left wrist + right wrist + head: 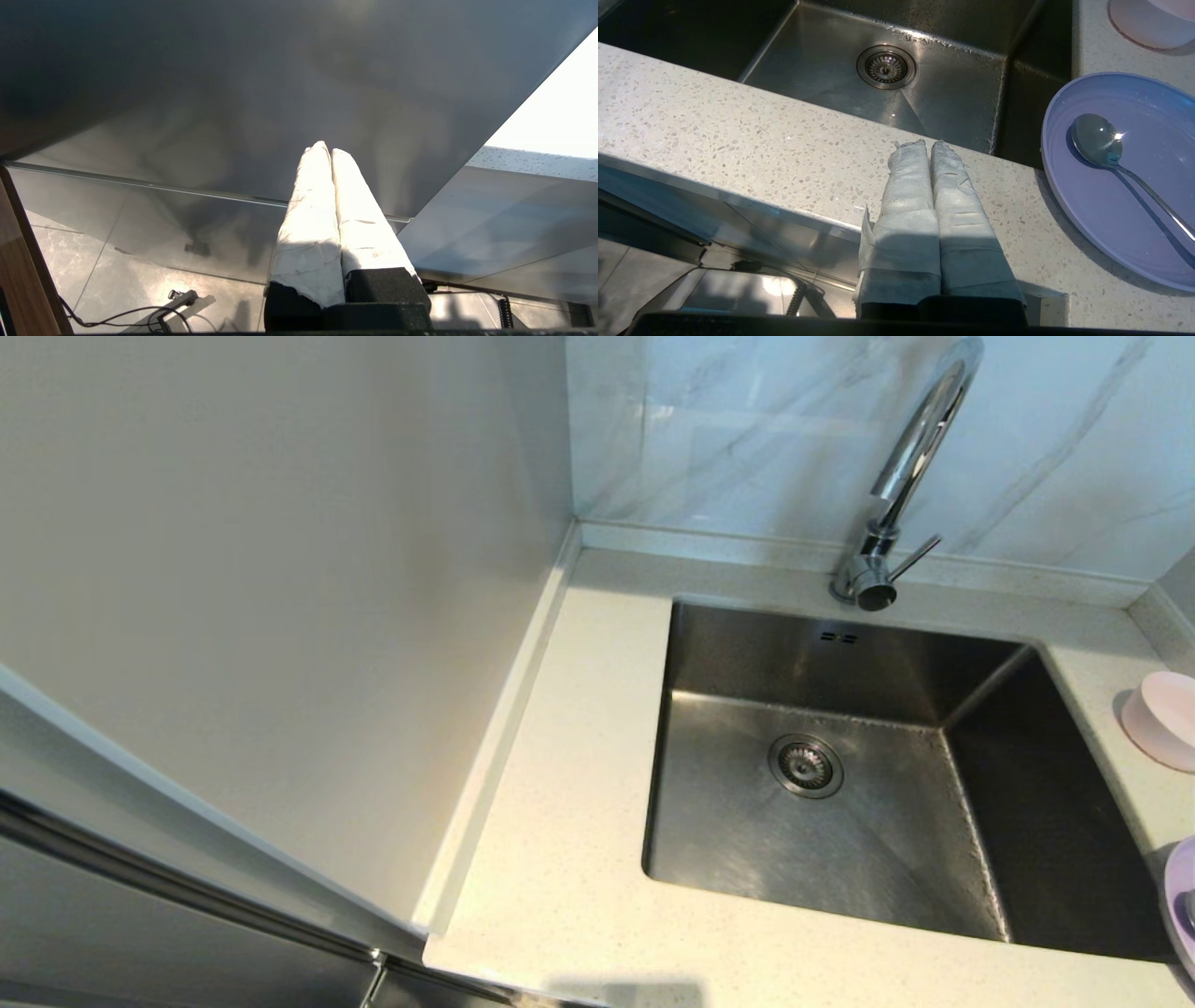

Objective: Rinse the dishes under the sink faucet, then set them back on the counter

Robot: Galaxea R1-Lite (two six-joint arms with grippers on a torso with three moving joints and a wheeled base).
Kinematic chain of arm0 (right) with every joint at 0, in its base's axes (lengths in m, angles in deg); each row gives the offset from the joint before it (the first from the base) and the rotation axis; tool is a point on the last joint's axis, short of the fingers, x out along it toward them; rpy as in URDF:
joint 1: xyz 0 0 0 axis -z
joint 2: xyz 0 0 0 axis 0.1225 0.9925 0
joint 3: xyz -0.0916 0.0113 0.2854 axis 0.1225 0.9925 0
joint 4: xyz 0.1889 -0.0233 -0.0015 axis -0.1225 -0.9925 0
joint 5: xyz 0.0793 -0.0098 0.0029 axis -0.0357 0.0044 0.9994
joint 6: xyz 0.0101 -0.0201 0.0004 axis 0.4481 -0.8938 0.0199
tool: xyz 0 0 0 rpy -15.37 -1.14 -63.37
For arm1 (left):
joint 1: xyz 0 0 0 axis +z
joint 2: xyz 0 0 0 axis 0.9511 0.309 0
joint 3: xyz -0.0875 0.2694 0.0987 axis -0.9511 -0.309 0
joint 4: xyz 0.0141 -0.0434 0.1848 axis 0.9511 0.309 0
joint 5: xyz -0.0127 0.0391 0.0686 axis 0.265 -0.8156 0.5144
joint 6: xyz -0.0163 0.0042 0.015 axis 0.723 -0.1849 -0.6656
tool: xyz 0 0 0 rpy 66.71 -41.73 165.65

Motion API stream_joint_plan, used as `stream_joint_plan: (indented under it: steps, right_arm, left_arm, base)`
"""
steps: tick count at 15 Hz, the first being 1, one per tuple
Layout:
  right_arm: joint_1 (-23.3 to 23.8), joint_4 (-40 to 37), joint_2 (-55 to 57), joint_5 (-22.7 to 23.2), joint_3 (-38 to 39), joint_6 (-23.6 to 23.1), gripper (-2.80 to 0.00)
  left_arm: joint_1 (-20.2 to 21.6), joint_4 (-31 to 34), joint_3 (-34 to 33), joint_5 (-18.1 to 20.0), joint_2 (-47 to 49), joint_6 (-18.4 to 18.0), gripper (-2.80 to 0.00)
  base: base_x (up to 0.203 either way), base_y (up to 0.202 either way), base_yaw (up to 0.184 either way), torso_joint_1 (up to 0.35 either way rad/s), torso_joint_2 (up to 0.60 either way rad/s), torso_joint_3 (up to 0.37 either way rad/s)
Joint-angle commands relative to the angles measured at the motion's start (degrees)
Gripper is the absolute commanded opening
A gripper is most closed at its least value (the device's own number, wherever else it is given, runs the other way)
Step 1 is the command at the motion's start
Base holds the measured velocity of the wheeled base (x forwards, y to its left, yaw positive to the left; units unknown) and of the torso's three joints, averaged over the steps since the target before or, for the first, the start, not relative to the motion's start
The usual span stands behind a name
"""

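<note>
The left gripper (325,151) is parked low beside the cabinet, fingers pressed together, empty. The sink (840,821) lies bare beneath the faucet (901,476). The right gripper (927,144), closed on nothing, hovers over the counter (761,144) edge. The plate (1125,210) carries the spoon (1111,154) (liable to slide), so it should be lifted level; the bowl (1162,719) sits behind.
</note>
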Motion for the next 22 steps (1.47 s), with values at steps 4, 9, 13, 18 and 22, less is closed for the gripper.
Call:
stream_joint_plan:
  steps: [4, 9, 13, 18, 22]
  right_arm:
    - [0.0, -0.35, 0.11, -0.09, 0.46, 1.96, -2.8]
    - [0.0, -0.26, 0.11, -0.45, 0.46, 3.65, -2.8]
    - [0.0, -0.26, 0.11, -0.45, 0.46, 3.65, -2.8]
    - [0.0, -0.26, 0.11, -0.45, 0.46, 3.65, -2.8]
    - [0.0, -0.26, 0.11, -0.45, 0.46, 3.65, -2.8]
  left_arm:
    - [0.0, 0.0, 0.0, -0.04, 0.0, 0.01, -2.8]
    - [0.0, 0.0, 0.0, -0.04, 0.0, 0.01, -2.8]
    - [0.0, 0.0, 0.0, -0.04, 0.0, 0.01, -2.8]
    - [0.0, 0.0, 0.0, -0.04, 0.0, 0.01, -2.8]
    - [0.0, 0.0, 0.0, -0.04, 0.0, 0.01, -2.8]
  base:
    - [0.0, 0.0, 0.0, 0.0, 0.0, 0.0]
    - [0.0, 0.0, 0.0, 0.0, 0.0, 0.0]
    - [0.0, 0.0, 0.0, 0.0, 0.0, 0.0]
    - [0.0, 0.0, 0.0, 0.0, 0.0, 0.0]
    - [0.0, 0.0, 0.0, 0.0, 0.0, 0.0]
